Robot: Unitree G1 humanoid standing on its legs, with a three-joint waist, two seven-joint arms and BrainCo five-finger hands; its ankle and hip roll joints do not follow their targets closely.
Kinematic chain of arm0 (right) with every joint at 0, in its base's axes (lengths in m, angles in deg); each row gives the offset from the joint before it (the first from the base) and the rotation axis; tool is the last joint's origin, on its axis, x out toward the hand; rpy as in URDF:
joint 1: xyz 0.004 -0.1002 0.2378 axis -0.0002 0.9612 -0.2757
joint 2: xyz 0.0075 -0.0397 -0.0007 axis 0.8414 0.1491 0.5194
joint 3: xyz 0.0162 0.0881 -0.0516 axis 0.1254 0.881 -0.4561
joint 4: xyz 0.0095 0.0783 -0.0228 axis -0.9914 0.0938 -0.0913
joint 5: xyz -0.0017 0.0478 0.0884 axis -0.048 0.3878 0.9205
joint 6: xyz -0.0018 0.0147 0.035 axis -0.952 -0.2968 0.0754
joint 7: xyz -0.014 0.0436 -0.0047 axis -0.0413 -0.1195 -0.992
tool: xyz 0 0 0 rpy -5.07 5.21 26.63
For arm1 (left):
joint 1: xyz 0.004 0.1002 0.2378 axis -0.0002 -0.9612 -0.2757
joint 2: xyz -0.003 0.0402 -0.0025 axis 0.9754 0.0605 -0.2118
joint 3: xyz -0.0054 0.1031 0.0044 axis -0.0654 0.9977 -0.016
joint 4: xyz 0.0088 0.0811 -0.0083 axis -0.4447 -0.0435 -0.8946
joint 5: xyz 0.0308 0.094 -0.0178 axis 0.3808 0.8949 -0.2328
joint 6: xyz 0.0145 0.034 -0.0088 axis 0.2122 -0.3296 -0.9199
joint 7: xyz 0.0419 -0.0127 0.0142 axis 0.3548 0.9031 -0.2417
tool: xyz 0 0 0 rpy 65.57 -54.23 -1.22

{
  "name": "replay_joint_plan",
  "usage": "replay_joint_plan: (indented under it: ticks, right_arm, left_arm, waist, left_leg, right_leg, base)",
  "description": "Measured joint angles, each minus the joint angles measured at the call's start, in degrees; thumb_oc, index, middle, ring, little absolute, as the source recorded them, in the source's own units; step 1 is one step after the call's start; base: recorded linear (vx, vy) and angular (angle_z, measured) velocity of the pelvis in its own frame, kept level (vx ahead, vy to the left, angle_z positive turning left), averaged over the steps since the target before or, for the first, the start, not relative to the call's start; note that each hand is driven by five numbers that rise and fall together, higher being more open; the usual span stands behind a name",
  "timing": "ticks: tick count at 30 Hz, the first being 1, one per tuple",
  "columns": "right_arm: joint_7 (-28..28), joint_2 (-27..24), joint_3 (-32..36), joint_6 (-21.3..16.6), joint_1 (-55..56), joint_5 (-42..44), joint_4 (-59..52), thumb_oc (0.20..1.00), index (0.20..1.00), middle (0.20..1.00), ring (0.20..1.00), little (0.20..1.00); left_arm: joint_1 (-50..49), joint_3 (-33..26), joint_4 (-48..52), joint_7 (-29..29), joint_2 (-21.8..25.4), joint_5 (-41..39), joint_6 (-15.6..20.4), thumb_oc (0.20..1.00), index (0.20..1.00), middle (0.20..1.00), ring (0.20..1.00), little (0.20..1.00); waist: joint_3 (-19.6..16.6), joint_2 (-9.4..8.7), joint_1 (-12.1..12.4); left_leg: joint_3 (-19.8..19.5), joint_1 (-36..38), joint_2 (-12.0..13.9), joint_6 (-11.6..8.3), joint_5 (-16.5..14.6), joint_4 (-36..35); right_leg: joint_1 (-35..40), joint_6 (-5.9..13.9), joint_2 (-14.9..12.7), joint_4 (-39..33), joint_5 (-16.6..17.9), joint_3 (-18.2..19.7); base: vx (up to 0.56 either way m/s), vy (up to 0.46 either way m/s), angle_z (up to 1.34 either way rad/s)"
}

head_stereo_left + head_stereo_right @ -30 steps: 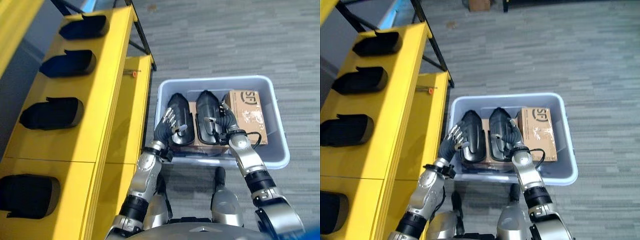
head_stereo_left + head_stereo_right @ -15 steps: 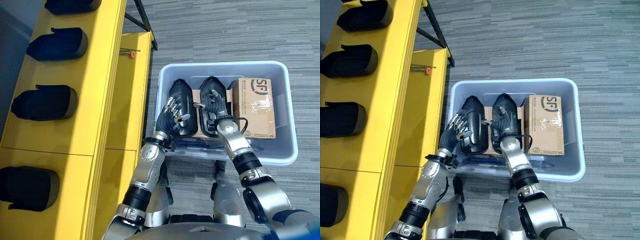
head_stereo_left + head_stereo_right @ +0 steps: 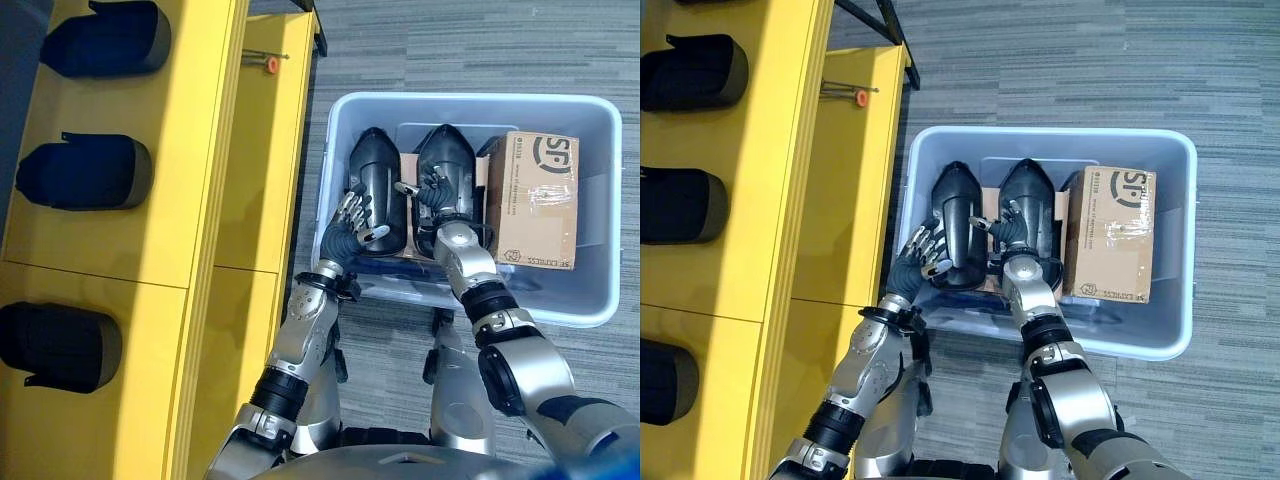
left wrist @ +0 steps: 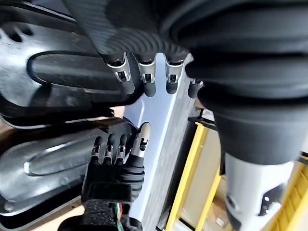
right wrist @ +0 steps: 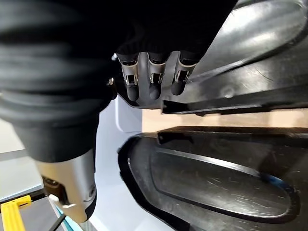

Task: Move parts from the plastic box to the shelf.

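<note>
Shelving in yellow (image 3: 200, 150) ran down the nine o'clock side of the head views, carrying three black parts (image 3: 85, 170) seated in a row. At about two o'clock sat the plastic box (image 3: 345, 120) on the carpet, holding two more black parts and one cardboard carton (image 3: 538, 200) beside them.

The left hand (image 3: 352, 225) lay against the left part (image 3: 378, 185), fingers relaxed rather than clenched, thumb spread beside it. The right hand (image 3: 436, 195) rested on the right part (image 3: 447, 160), its fingers open over the middle without a clear clasp; I could not tell whether it gripped.

Risk: the two parts sat close to each other, so lifting one with a shallow, unclosed hold could drag its neighbour or let the smooth shell slip back into the box.
</note>
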Motion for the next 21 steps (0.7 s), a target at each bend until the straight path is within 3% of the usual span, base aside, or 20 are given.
replay_joint_plan:
  ticks: [9,21]
  right_arm:
    - [1.04,-0.55,-0.32,-1.68,-3.49,1.61,8.83,1.0,1.0,1.0,1.0,1.0]
    - [0.15,3.53,1.42,-2.8,-0.49,3.29,7.09,1.0,1.0,1.0,1.0,1.0]
  left_arm:
    - [0.31,0.21,0.06,-1.21,-0.1,-0.03,-0.66,1.0,1.0,1.0,1.0,1.0]
    - [-0.6,0.05,-0.02,-1.32,0.16,-0.61,-0.69,1.0,1.0,1.0,1.0,1.0]
  waist:
    - [-0.01,0.02,1.51]
    - [-0.07,0.11,2.12]
  left_leg:
    - [-0.43,-2.04,-0.82,0.11,0.08,0.53]
    - [-0.65,-1.72,-0.76,0.11,0.08,0.97]
  right_leg:
    - [-1.47,0.17,-0.86,0.0,0.31,-0.36]
    - [-0.97,0.11,-0.86,0.4,0.27,-0.46]
  base:
    - [-0.01,0.011,0.03]
    - [0.0,0.0,0.0]
